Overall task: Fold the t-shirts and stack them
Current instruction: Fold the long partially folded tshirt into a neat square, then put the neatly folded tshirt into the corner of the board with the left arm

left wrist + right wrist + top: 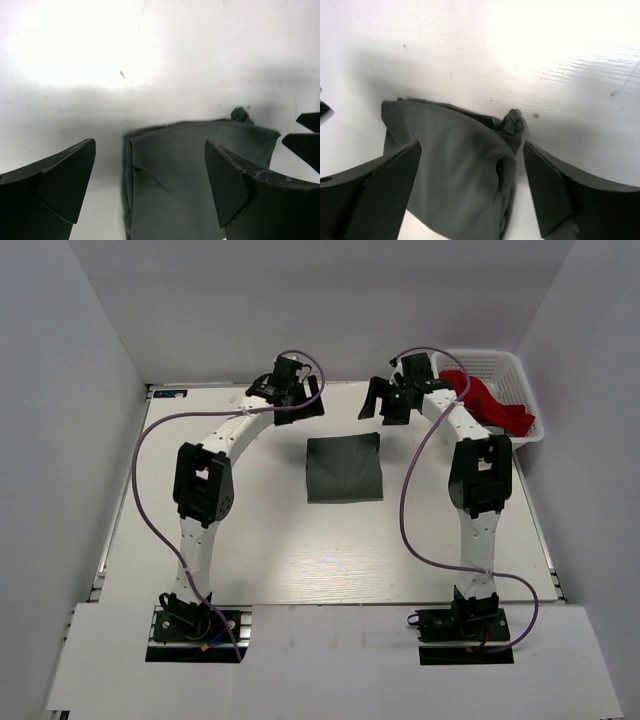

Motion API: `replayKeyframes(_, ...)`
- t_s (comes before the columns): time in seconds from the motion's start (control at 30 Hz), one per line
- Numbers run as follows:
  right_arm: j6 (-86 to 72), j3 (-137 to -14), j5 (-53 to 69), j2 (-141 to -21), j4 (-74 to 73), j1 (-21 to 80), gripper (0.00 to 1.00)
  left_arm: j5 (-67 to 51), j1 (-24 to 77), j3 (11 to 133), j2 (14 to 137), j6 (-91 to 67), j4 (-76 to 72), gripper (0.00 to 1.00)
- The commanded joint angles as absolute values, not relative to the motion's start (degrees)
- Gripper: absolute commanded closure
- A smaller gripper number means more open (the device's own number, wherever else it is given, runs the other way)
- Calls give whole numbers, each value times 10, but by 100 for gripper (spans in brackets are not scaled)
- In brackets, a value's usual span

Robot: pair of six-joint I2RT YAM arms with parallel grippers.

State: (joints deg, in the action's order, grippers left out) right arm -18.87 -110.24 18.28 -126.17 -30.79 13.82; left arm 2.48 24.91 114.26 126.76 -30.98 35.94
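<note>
White surface (250, 560) carries a folded olive-grey t-shirt (344, 468). Arched forward, left end effector (305, 405) and right end effector (382, 405) hover released near its far edge.

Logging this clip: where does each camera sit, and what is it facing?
Top external: above and behind the robot, looking down on the table; left arm and right arm show.
Left wrist: looks down past the open left gripper at the grey t-shirt.
Right wrist: same, past the open right gripper.
Shared: all three see that shirt.
</note>
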Motion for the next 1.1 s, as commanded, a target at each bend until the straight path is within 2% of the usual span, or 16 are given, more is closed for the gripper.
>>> replayKeyframes(0.0,-152,-1105,175,-1229,-332,135,10,17,241,1174,1226,-273,377,0)
replayKeyframes(0.13,-176,-970,188,-1144,-257,137,10,-42,254,1070,1157,-266,284,0)
replayKeyframes(0.23,-193,-896,264,-1094,-203,141,10,-101,259,975,1129,-274,216,0)
replayKeyframes(0.43,-204,-858,361,-1091,-111,155,10,-173,264,961,1162,-294,154,0)
replayKeyframes(0.6,-222,-842,368,-1137,-53,142,10,-178,258,999,1234,-294,171,0)
replayKeyframes(0.83,-273,-852,423,-1279,103,119,10,-172,246,994,1276,-294,160,0)
replayKeyframes(0.97,-307,-829,461,-1304,173,105,10,-161,246,981,1297,-294,148,0)
replayKeyframes(1.07,-296,-820,471,-1300,173,106,10,-146,246,976,1297,-288,148,0)
